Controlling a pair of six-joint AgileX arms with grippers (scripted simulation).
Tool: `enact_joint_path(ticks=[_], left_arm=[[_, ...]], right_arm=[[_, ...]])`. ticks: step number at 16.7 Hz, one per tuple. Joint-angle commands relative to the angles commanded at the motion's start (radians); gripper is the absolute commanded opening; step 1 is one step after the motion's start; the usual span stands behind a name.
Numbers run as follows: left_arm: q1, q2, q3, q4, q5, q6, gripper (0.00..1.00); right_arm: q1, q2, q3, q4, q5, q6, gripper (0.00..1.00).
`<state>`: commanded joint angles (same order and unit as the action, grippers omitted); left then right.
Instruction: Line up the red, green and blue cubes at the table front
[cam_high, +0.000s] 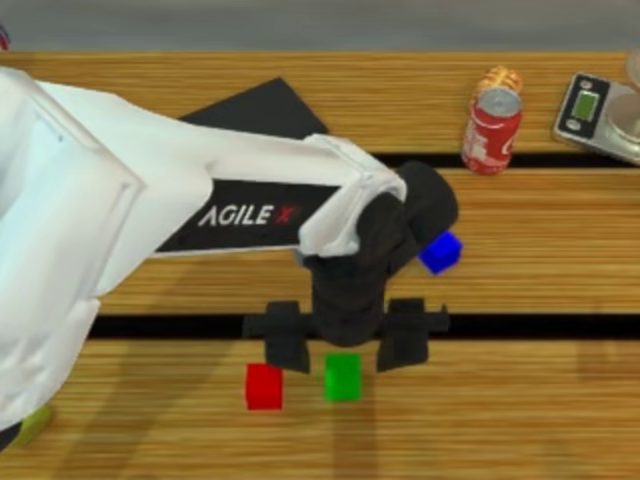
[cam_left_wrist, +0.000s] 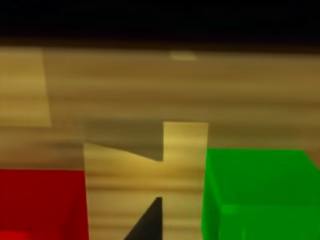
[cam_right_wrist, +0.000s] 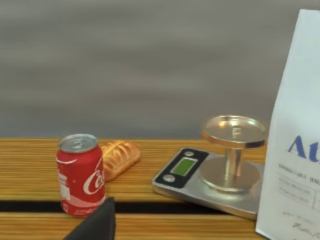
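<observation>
The red cube (cam_high: 264, 386) and the green cube (cam_high: 342, 376) sit side by side on the table front (cam_high: 500, 420), a small gap between them. Farther back and to the right, the blue cube (cam_high: 440, 252) lies partly under my left arm. My left gripper (cam_high: 345, 352) hovers open over the green cube, one finger on each side and not touching it. In the left wrist view, one dark fingertip (cam_left_wrist: 150, 222) shows between the red cube (cam_left_wrist: 42, 205) and the green cube (cam_left_wrist: 260, 195). My right arm is out of the top view; a dark part of my right gripper (cam_right_wrist: 97, 225) shows in its wrist view.
At the back right stand a red soda can (cam_high: 491, 130), a bread roll (cam_high: 500, 78) and a kitchen scale (cam_high: 598, 112). A black mat (cam_high: 255, 110) lies under my left arm. A white bag (cam_right_wrist: 292, 150) stands beside the scale. A yellow-green thing (cam_high: 30, 425) peeks out at the front left.
</observation>
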<state>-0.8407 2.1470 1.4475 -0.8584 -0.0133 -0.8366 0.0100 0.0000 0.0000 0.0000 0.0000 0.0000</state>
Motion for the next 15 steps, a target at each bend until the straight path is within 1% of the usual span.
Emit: enact_joint_path(ticks=[1, 10, 12, 15], left_arm=[[0.000, 0.000, 0.000, 0.000, 0.000, 0.000, 1.00], [0.001, -0.002, 0.003, -0.004, 0.000, 0.000, 1.00], [0.004, -0.014, 0.029, -0.042, 0.000, -0.003, 1.00], [0.012, -0.053, 0.094, -0.160, 0.000, -0.007, 1.00]], right_arm=[[0.000, 0.000, 0.000, 0.000, 0.000, 0.000, 1.00], [0.000, 0.000, 0.000, 0.000, 0.000, 0.000, 1.00], [0.000, 0.000, 0.000, 0.000, 0.000, 0.000, 1.00], [0.000, 0.000, 0.000, 0.000, 0.000, 0.000, 1.00]])
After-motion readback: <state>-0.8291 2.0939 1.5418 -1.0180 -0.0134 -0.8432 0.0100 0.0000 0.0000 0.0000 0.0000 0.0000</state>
